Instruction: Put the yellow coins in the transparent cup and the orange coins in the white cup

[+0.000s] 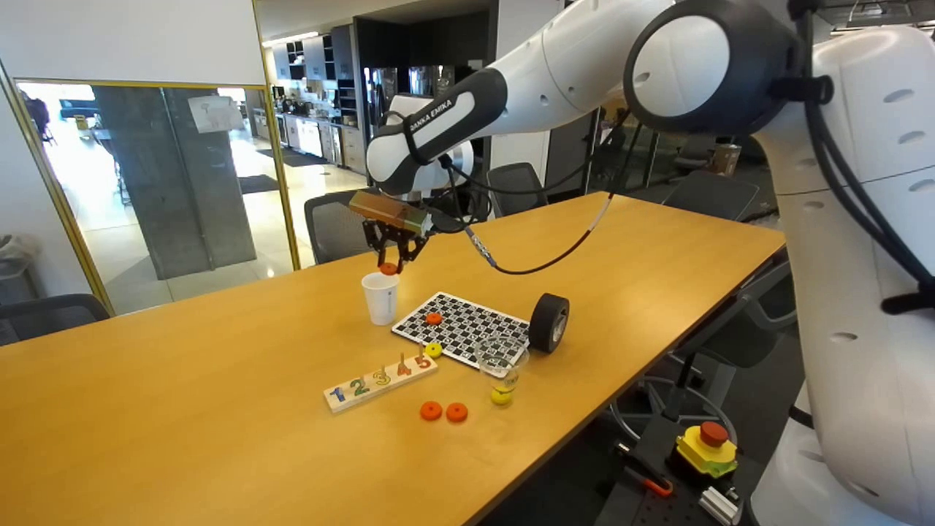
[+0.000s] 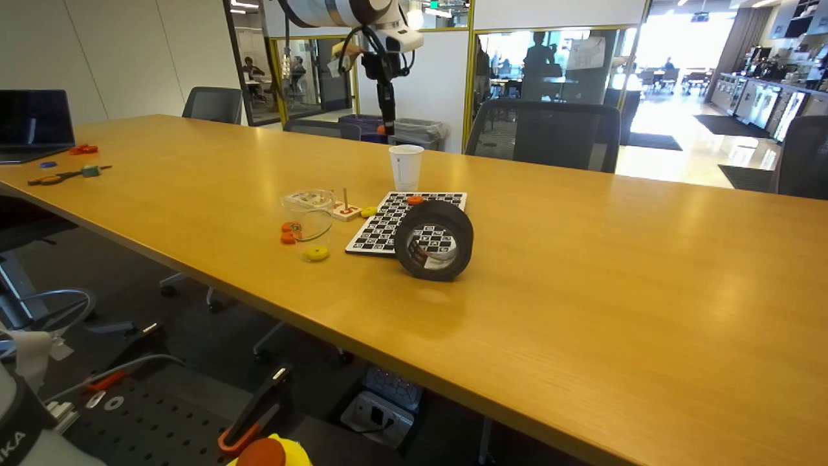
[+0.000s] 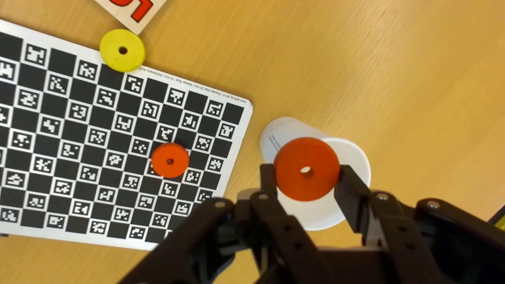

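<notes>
My gripper [image 3: 307, 178], nearest the lens in the wrist view, pinches 1 orange coin [image 3: 315, 157] by opposite edges, the coin's flat face and central hole turned toward the lens. Below the coin and apart from it stands the white cup [image 1: 380, 301], upright on the worktop [image 1: 204, 424]. In the wrist view the coin covers part of the cup's mouth; in an exterior view it appears off the side of the rim, so I cannot tell whether it is centred over the opening. 1 further orange coin [image 1: 434, 318] lies flat on the checkered board [image 1: 475, 327]; 2 more orange coins [image 1: 431, 410] [image 1: 457, 412] lie just beside each other on the worktop. 1 yellow coin [image 3: 132, 55] overlaps the board's edge, next to the end of a wooden block [image 1: 380, 381] marked 1 to 5. I see the transparent cup [image 1: 508, 380] near the board in both exterior views, with another yellow coin [image 1: 501, 397] at its base, visible through the clear wall. A black roll [image 1: 544, 324] stands on its rim just beside the board; an open laptop [image 2: 35, 123] sits on a far part of the worktop.
</notes>
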Available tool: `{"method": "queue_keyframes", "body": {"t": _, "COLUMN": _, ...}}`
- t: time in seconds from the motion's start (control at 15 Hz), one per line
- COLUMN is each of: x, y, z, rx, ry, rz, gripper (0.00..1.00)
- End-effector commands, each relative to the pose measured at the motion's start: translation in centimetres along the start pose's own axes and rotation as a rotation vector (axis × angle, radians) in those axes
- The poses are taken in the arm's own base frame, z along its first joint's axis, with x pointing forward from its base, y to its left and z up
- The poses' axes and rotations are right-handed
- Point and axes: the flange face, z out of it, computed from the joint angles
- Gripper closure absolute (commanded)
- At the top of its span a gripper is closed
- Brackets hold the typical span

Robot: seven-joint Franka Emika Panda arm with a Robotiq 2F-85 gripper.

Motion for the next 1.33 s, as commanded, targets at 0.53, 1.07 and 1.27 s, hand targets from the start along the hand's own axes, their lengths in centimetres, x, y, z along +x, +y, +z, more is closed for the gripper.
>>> {"method": "queue_keyframes", "body": {"t": 0.53, "x": 5.4, "y": -4.0, "z": 2.9, "rx": -0.031, "ry": -0.060, "rz": -0.018, "gripper": 0.83}}
{"method": "queue_keyframes", "body": {"t": 1.07, "x": 6.5, "y": -4.5, "z": 4.0, "rx": -0.067, "ry": -0.093, "rz": -0.010, "gripper": 0.18}}
{"method": "queue_keyframes", "body": {"t": 1.27, "x": 6.6, "y": -4.3, "z": 3.4, "rx": -0.087, "ry": -0.077, "rz": -0.007, "gripper": 0.00}}
